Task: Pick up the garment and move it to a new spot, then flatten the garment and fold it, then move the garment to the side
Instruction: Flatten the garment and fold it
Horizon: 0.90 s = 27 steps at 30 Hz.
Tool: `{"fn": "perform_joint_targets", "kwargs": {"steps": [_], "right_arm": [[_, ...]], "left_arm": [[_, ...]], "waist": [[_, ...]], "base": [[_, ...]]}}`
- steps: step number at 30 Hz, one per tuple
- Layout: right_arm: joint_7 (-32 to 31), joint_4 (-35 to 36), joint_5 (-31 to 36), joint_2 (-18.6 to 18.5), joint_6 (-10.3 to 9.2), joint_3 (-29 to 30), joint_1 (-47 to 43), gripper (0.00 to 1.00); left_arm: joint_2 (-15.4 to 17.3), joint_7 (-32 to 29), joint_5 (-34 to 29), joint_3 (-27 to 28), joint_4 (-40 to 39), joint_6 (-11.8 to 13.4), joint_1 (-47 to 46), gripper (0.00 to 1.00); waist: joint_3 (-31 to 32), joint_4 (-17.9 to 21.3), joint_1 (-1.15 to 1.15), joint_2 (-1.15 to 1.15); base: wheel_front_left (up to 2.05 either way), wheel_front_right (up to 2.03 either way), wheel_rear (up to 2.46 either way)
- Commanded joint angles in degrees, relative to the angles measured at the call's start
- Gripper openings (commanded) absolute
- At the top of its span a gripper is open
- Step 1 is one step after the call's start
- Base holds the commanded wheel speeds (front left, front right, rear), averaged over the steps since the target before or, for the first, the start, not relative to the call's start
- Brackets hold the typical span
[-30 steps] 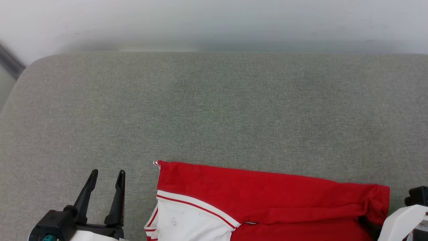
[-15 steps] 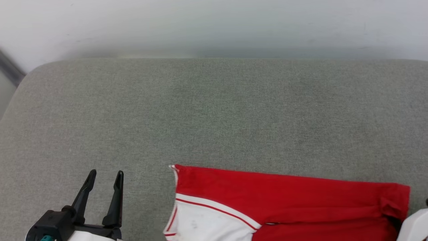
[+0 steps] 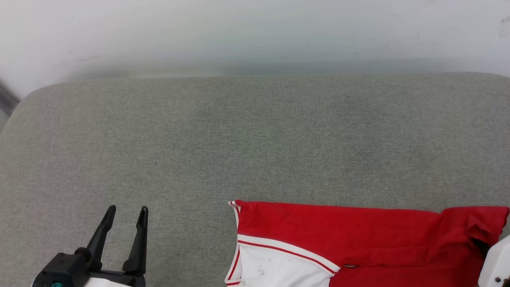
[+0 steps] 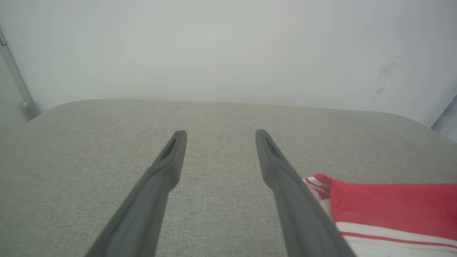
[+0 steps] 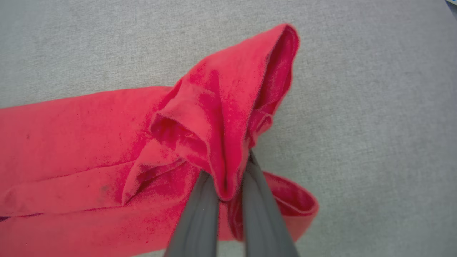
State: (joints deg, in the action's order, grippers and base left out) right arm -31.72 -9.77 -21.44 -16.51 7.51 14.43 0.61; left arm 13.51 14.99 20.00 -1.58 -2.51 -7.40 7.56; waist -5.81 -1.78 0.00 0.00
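The garment [image 3: 358, 235] lies folded at the near right of the grey cushion, red with a white sleeve [image 3: 279, 271] edged in red-white trim. My right gripper [image 5: 228, 169] is shut on a bunched red edge of the garment [image 5: 89, 142], which is pulled up into a peak over the fingers. In the head view the pale right forearm [image 3: 496, 263] sits at the garment's right end. My left gripper [image 3: 127, 209] stands open over bare cushion, well left of the garment. In the left wrist view the left gripper [image 4: 220, 134] holds nothing, and the garment [image 4: 392, 203] is to its right.
The grey fabric cushion [image 3: 239, 139] stretches wide to the left and behind the garment. A white wall [image 3: 255, 32] runs along its far edge. The cushion's far left corner is rounded, with a dark bar [image 3: 6, 99] beyond it.
The garment has slid to the right across the cushion, its right end now bunched and raised in the right gripper. The head view has shifted slightly. The left gripper has stayed put.
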Motion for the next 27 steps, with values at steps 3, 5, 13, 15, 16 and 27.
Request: {"fn": "perform_joint_targets", "kwargs": {"steps": [3, 5, 13, 15, 16, 27], "right_arm": [[-2.8, 5.62, -1.75, 0.35, -0.04, -2.58, -2.01, 0.0], [-4.81, 9.2, -2.62, 0.89, -0.04, -4.21, -3.31, 0.0], [-11.47, 19.13, -5.8, 4.93, -0.03, -11.06, -6.03, 0.0], [-12.84, 20.62, -6.57, 6.45, -0.03, -13.32, -6.23, 0.0], [-13.33, 21.13, -6.84, 7.53, -0.03, -14.29, -6.14, 0.0], [-12.41, 17.65, -13.65, 13.73, -0.03, -27.26, 0.27, 0.0]], "left_arm": [[-0.12, 0.26, 0.3, -0.07, 0.16, -0.07, 0.57, 1.0], [-0.17, 0.26, 0.3, -0.14, 0.2, -0.07, 0.81, 1.0], [-0.1, 0.26, 0.35, -0.72, 0.34, -0.07, 0.38, 1.0], [-0.07, 0.26, 0.35, -0.9, 0.44, -0.07, 0.28, 1.0], [-0.08, 0.26, 0.41, -0.99, 0.49, -0.07, 0.23, 1.0], [-0.04, 0.26, 0.74, -1.59, 0.96, -0.08, -0.66, 1.0]], "waist": [[0.72, 0.44, 0.0, 0.0], [1.08, 0.54, 0.0, 0.0], [1.74, 0.2, 0.0, 0.0], [1.86, -0.1, 0.0, 0.0], [1.92, -0.26, 0.0, 0.0], [2.06, -3.16, 0.0, 0.0]], "base": [[0.0, 0.0, 0.0], [0.0, 0.0, 0.0], [0.0, 0.0, 0.0], [0.0, 0.0, 0.0], [0.0, 0.0, 0.0], [0.0, 0.0, 0.0]]}}
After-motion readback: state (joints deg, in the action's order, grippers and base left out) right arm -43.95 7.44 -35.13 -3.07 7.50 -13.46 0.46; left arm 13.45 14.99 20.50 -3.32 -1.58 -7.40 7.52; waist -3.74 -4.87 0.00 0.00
